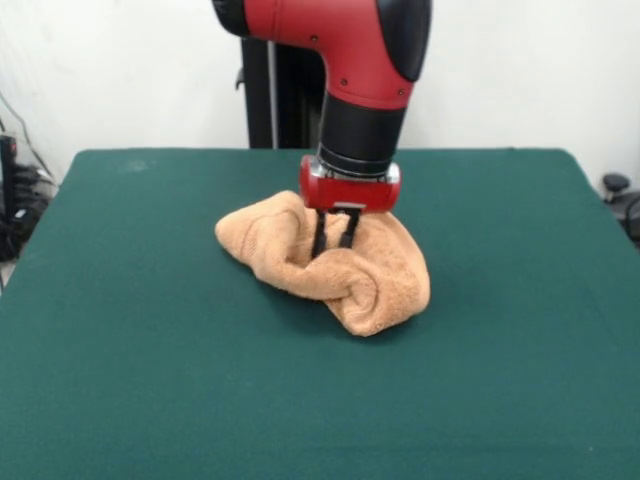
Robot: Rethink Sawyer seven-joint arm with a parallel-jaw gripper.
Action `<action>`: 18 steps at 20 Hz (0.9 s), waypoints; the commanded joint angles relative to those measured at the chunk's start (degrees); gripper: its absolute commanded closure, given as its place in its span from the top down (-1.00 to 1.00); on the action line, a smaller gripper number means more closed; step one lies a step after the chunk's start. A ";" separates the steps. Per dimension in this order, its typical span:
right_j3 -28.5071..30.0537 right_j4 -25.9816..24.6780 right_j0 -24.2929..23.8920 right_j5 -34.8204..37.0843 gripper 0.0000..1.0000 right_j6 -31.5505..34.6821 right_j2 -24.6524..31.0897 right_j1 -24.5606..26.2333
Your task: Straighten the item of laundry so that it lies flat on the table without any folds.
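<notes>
The item of laundry (370, 285), a light orange-tan fluffy towel, lies crumpled in a thick heap near the middle of the dark green table (150, 350). Folds bulge at its left end and at its near right corner. My gripper (330, 250) comes straight down from the red and black arm into the top of the heap. Its two black fingers (318, 238) stand apart with nothing pinched between them. The fingertips are sunk into the cloth and hidden.
Green tabletop stretches on every side of the towel. Dark cables and equipment (15, 205) sit past the table's left edge, and a small black object (615, 185) sits beyond its right edge.
</notes>
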 commanded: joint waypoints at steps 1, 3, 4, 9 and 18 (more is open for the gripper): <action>5.17 -1.59 0.32 -2.28 -1.00 8.59 4.07 0.19; 5.40 -1.53 0.11 -2.61 -1.00 8.94 4.33 0.35; 5.46 -1.64 0.23 -3.20 -1.00 9.08 4.21 0.30; 5.92 -1.65 0.30 -3.33 -1.00 9.02 4.03 -0.14; 8.58 -0.39 0.65 2.20 -1.00 8.19 4.19 -6.87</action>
